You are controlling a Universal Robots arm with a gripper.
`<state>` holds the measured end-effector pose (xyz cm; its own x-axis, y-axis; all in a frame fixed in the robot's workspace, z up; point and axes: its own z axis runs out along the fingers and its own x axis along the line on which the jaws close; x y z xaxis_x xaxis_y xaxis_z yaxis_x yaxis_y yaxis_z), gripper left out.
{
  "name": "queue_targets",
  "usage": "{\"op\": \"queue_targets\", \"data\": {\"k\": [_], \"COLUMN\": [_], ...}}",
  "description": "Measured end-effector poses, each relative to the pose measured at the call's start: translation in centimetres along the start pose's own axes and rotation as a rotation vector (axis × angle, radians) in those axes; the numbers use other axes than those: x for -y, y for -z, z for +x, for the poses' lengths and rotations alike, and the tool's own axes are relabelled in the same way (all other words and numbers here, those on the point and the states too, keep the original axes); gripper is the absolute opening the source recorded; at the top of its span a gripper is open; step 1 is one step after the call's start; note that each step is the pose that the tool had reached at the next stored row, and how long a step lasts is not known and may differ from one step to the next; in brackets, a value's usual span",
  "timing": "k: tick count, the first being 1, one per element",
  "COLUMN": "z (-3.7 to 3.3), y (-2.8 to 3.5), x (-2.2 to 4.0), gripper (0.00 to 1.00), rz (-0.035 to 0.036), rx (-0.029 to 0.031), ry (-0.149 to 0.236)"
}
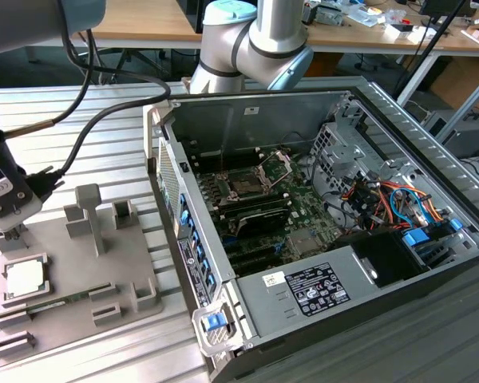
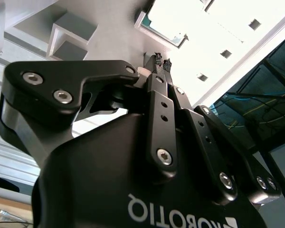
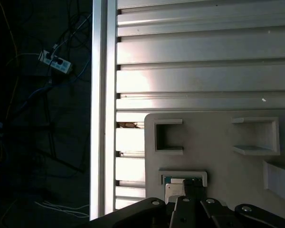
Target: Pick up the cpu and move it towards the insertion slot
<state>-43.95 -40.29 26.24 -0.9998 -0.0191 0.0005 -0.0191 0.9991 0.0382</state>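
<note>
One gripper (image 1: pixel 16 233) hangs at the exterior view's left edge, above a grey holder block (image 1: pixel 72 287) that rests on the slatted table (image 1: pixel 88 152). The cpu (image 1: pixel 25 277) lies flat in a recess of that block, just below the fingertips and apart from them. The insertion slot (image 1: pixel 246 185) is well away from the fingers, inside the open computer case (image 1: pixel 247 112), with its metal bracket (image 1: pixel 276 165) tilted up (the dark socket square lies bare).

In the second wrist view the gripper (image 2: pixel 162 61) is seen from behind, along its black links. The two fingertips (image 2: pixel 157 58) are clenched close together with nothing between them. Just beyond the tips lies the cpu (image 2: pixel 166 31), showing one corner and a greenish edge, the rest lost in glare.

In the first wrist view the fingers (image 3: pixel 193 187) overlap the near edge of the cpu (image 3: pixel 173 189), which sits in its framed recess; whether they touch it I cannot tell. Beyond the fingers the holder block (image 3: pixel 218 152) has two rectangular pockets (image 3: pixel 168 137), then the table's slats (image 3: pixel 204 52).
</note>
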Motion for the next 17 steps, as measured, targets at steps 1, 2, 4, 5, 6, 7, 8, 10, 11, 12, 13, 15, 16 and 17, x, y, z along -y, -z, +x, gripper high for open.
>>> {"op": "queue_targets", "data": {"k": [1, 2, 4, 5, 6, 7, 8, 10, 11, 12, 13, 15, 16, 17], "z": [0.01, 0.02, 0.03, 0.04, 0.05, 0.07, 0.08, 0.1, 0.12, 0.12, 0.13, 0.14, 0.15, 0.16], "y": [-0.01, -0.04, -0.08, -0.09, -0.13, -0.16, -0.18, -0.23, -0.27, -0.3, -0.32, -0.41, -0.44, -0.46], "x": [0.0, 0.0, 0.0, 0.0, 0.0, 0.0, 0.0, 0.01, 0.01, 0.01, 0.01, 0.01, 0.01, 0.02], "gripper": [0.11, 0.11, 0.11, 0.11, 0.11, 0.11, 0.11, 0.11, 0.11, 0.11, 0.11, 0.11, 0.11, 0.11], "rz": [0.0, 0.0, 0.0, 0.0, 0.0, 0.0, 0.0, -0.0001, 0.0, 0.0, 0.0, 0.0, 0.0, 0.0], "rx": [0.0, 0.0, -0.0001, -0.0001, 0.0, 0.0, -0.0001, 0.0, -0.0001, -0.0001, -0.0001, -0.0001, -0.0001, -0.0001], "ry": [0.0, 0.0, 0.0, 0.0, 0.0, 0.0, 0.0, 0.0, 0.0, 0.0, 0.0, 0.0, 0.0, 0.0]}}
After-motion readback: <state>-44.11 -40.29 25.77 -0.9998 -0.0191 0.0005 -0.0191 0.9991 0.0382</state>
